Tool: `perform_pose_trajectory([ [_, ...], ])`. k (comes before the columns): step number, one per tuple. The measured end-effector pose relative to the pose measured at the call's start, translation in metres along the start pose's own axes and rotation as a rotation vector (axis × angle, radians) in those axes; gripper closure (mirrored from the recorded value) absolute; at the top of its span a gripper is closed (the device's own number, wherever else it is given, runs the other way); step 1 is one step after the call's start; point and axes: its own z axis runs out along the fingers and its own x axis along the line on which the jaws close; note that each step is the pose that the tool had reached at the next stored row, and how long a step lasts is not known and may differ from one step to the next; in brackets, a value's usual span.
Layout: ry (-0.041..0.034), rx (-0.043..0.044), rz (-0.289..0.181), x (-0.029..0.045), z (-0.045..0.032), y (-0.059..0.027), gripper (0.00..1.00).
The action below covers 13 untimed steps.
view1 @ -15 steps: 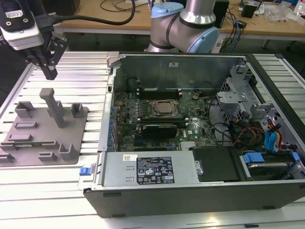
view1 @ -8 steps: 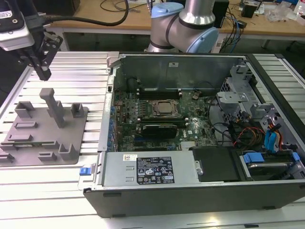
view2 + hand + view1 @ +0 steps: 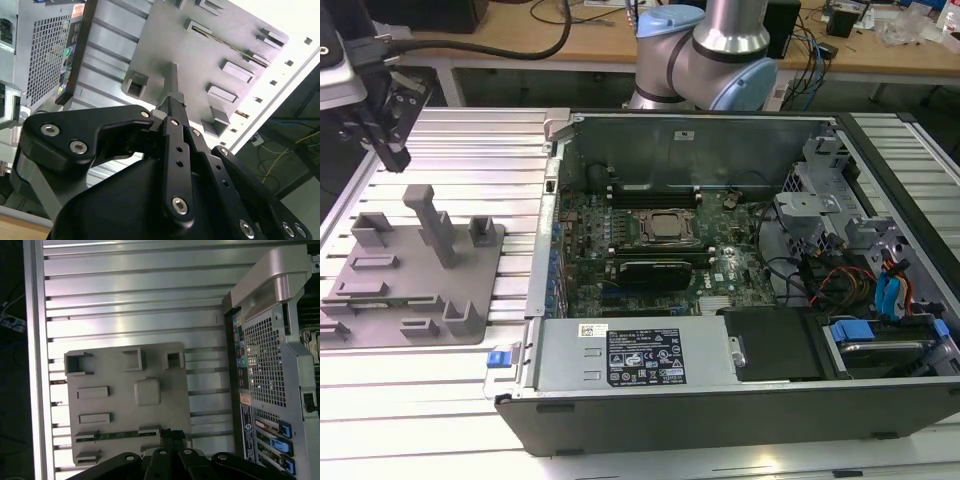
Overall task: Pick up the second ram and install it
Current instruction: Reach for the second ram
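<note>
First wrist view looks down on the grey holder tray (image 3: pixel 110 371). The second ram (image 3: pixel 117 435) stands on edge in a slot along one side of that tray, a thin green strip between two small end blocks. The step in hand, as I judge it, is the approach. It goes well if the tool (image 3: pixel 171 434) is centred over the stick's middle, with its jaws turned across the thin faces, clear of the tray's blocks and square to the slot. The tool hangs above the tray, on the ram's side of it, touching nothing and holding nothing. Its jaws look closed or very nearly so, though the angle is poor. The open computer case (image 3: pixel 720 250) sits beside the tray on the ribbed counter (image 3: pixel 125 300).
</note>
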Motion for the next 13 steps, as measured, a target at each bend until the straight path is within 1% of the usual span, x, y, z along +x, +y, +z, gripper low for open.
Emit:
perform_pose_trajectory([
  [5,-0.0001,0.0000,0.000,0.0127,0.0048,-0.0039,0.92],
  [7,0.0000,-0.0001,0.000,0.0193,0.0085,-0.0059,0.92],
  [8,0.0000,0.0000,0.000,0.0240,0.0119,-0.0073,0.92],
  [10,0.0000,0.0000,0.000,0.0266,0.0142,-0.0086,0.92],
  [13,0.0000,0.0000,0.000,0.0341,0.0196,-0.0118,0.92],
])
